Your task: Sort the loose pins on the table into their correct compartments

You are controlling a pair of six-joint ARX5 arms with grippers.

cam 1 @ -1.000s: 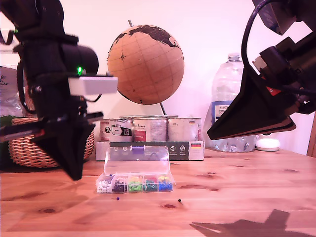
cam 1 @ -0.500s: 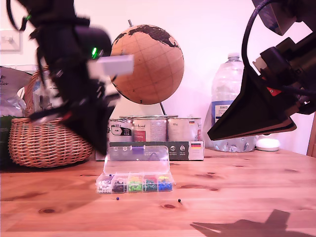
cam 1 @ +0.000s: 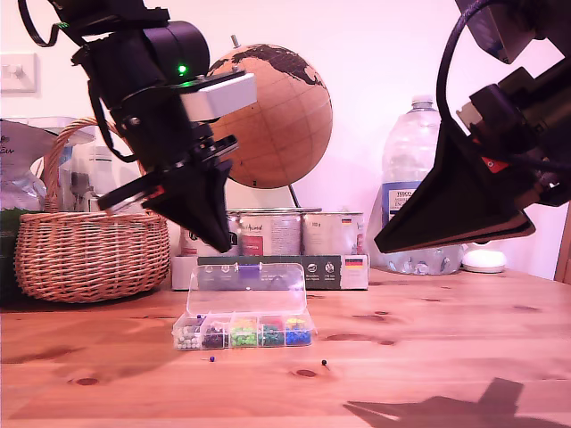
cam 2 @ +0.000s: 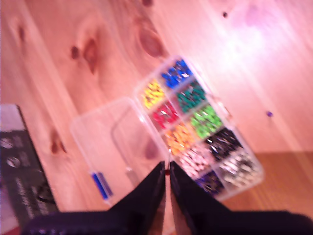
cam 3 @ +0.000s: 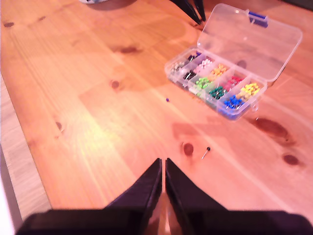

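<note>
My first gripper (cam 1: 217, 234) raised above open lid (cam 1: 246, 288) of clear pin box (cam 1: 243, 331), jaws together, holding nothing visible. My second gripper (cam 3: 163, 169) high over desk (cam 1: 428, 357), jaws together. Dark blue pin (cam 1: 212, 358) on desk just before box; blackish pin (cam 1: 324, 362) near it, toward exterior view's right. Red pin not seen loose on desk.

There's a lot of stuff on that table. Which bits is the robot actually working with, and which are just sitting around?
Part of the job:
pin box
loose dark blue pin
loose blackish pin

Just sitting around:
globe
wicker basket
tins
water bottle
</note>
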